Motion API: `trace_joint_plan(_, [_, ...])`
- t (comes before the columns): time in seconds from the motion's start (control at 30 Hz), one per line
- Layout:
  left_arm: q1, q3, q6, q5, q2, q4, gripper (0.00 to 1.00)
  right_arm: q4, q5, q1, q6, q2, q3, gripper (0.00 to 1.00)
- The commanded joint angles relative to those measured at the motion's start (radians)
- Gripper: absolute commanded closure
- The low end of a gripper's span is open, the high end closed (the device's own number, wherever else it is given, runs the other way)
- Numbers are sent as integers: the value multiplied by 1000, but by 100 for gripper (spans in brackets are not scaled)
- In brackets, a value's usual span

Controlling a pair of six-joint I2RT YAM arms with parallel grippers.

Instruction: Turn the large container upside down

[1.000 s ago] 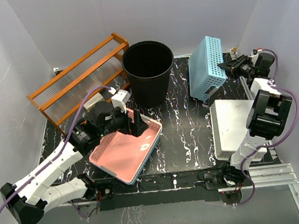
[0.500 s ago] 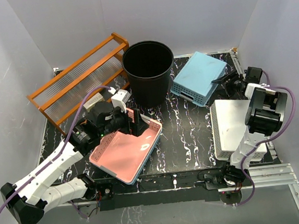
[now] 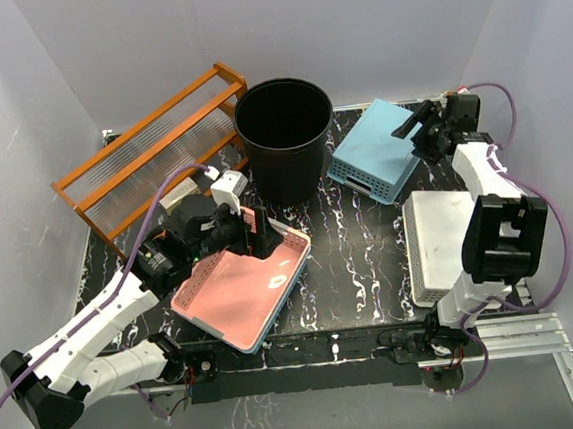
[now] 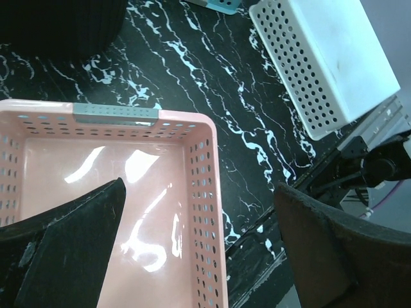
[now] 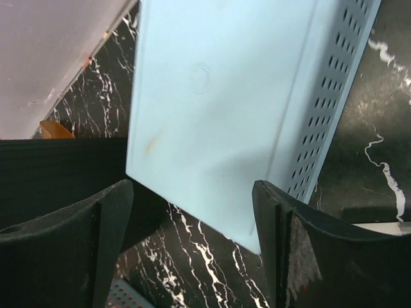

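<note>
large container [image 3: 289, 169] upright, 12 o'clock of L pincer [image 3: 261, 239] spread over pink basket [image 3: 235, 291]; R pincer [image 3: 414, 123] spread, blue basket [image 3: 373, 152] betw it & container

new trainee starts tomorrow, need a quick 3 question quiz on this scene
1. True or false: the black bin stands mouth up.
2. The blue basket lies: A base up, B on its side, C mouth up.
3. Fill in: the open left jaws hang over the edge of the ___ basket.
Key: 1 true; 2 A; 3 pink basket.
</note>
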Motion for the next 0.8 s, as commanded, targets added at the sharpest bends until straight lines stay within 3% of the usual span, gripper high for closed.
trace_joint_plan(0.0, [6, 5, 1, -122, -50, -37, 1, -49, 220, 76, -110, -126, 71, 25])
trace_joint_plan(0.1, [5, 20, -1, -228, -77, -78, 1, -96, 249, 121, -141, -184, 108, 24])
trace_joint_plan(0.17, [5, 19, -2, -292, -97, -84, 1, -128, 263, 179, -171, -225, 136, 15])
trace_joint_plan(0.23, [5, 13, -10, -340, -109, -80, 1, -159, 281, 306, -223, -256, 165, 6])
trace_joint_plan(0.33, [5, 5, -40, -379, -115, -72, 1, -251, 315, 476, -283, -259, 222, 3])
trace_joint_plan(0.47, [5, 26, -34, -373, -59, -128, 1, -305, 389, 658, -325, -275, 242, 2])
trace_joint_plan(0.6, [5, 57, 9, -326, 38, -190, 1, -314, 331, 707, -291, -275, 264, 2])
trace_joint_plan(0.77, [2, 76, 40, -194, 75, -194, 1, -309, 440, 731, -208, -226, 328, 2])
